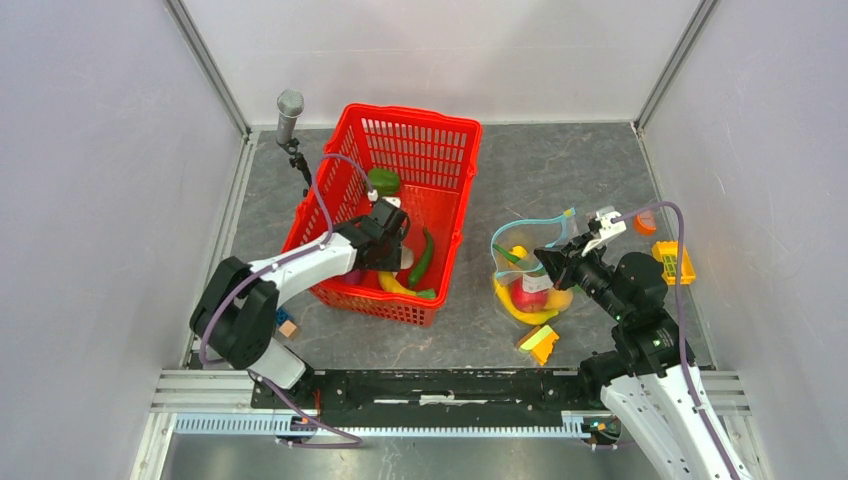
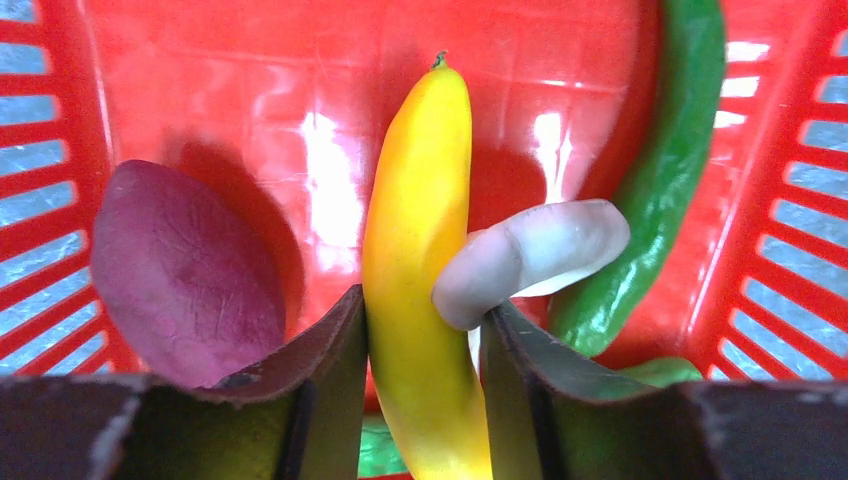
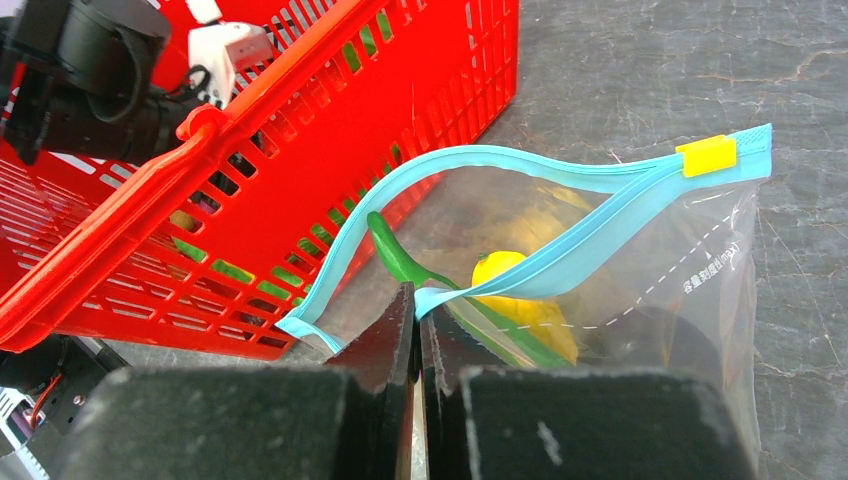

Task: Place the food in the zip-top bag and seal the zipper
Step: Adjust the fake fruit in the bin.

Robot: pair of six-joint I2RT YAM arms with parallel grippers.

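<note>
My left gripper [image 1: 393,255] is down inside the red lattice basket [image 1: 420,130]. In the left wrist view it [image 2: 425,320] is shut on a yellow banana [image 2: 420,220], with a white mushroom [image 2: 530,255] wedged against its right finger. A purple eggplant [image 2: 185,270] lies to the left and a long green pepper [image 2: 660,170] to the right. My right gripper [image 3: 417,300] is shut on the light blue zipper [image 3: 560,175] of the clear zip-top bag [image 1: 525,265], holding its mouth open. The bag holds a banana [image 3: 500,268], a green pepper [image 3: 400,260] and a red apple [image 1: 528,292].
A round green pepper [image 1: 383,181] sits at the basket's back. A yellow-green-orange block stack [image 1: 541,343] lies in front of the bag. A yellow crate [image 1: 675,262] and an orange piece [image 1: 646,222] are at the right. A microphone [image 1: 289,105] stands at the back left.
</note>
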